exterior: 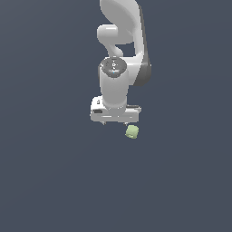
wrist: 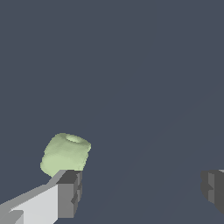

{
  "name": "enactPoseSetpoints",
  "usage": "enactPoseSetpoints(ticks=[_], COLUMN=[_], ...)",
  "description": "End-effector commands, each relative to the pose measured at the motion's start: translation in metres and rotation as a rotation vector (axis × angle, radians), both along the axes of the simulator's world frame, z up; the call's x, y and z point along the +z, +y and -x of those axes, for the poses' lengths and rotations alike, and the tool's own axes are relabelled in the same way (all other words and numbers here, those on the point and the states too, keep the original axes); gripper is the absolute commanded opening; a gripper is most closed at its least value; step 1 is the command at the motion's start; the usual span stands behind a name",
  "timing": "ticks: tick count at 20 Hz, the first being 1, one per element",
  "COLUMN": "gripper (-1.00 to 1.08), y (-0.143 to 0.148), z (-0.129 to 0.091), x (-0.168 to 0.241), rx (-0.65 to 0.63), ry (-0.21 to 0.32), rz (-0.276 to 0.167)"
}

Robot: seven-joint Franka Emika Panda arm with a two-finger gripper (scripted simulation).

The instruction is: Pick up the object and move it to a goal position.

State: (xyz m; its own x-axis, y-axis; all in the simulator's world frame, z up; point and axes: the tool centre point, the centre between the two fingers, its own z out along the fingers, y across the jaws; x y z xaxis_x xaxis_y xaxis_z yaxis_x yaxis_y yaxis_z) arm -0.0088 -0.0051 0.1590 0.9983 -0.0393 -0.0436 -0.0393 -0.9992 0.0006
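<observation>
The object (exterior: 132, 132) is a small pale green, rounded cube lying on the dark grey floor, just in front of and slightly toward the exterior view's right of the arm's hand. In the wrist view the object (wrist: 65, 154) shows a dent on its upper face. My gripper (wrist: 140, 192) is open and empty, with its jaws wide apart. One fingertip (wrist: 70, 192) is right beside the object; the other (wrist: 213, 189) is far off. The object lies outside the gap between the fingers. In the exterior view the fingers are hidden under the hand (exterior: 115, 113).
The white arm (exterior: 122, 50) rises behind the hand in the exterior view. A plain dark grey floor (exterior: 54, 172) lies all around.
</observation>
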Motion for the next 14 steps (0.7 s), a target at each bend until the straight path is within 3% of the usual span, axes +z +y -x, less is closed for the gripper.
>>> enactPoseSetpoints(ticks=[1,14], gripper=[1.00,1.00], y=[0.000,-0.012], z=[0.000,-0.001], x=[0.000,-0.008], rx=[0.000,-0.018], ry=[0.000,0.006], rz=[0.000,-0.019])
